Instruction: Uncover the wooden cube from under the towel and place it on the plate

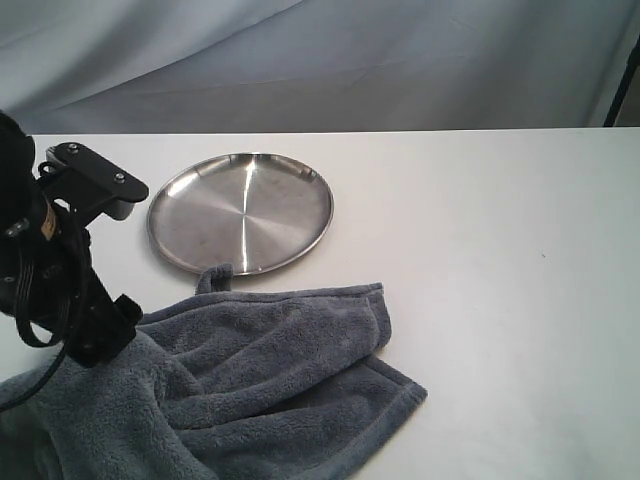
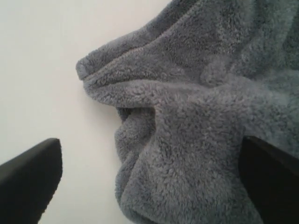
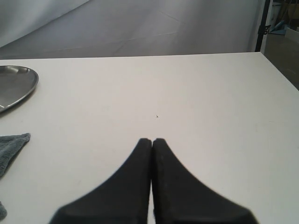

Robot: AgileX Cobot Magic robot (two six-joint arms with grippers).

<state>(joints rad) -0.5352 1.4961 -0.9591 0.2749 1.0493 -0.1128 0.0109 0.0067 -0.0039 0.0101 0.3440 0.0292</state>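
Early stage: cube not visible, nothing on plate (image 1: 240, 212), left tool (image 2: 149, 182) spread wide at towel (image 1: 270, 360), right tool (image 3: 152, 144) clenched empty.

There's the towel (image 1: 280, 370), fluffy blue-grey fleece, bunched and folded over itself at the near left of the table (image 1: 480, 250), stitched hem showing along its right edge, and its little loop (image 1: 213, 278) pokes up against the rim of the plate (image 1: 240, 212), round, shiny steel, sitting flat just behind it
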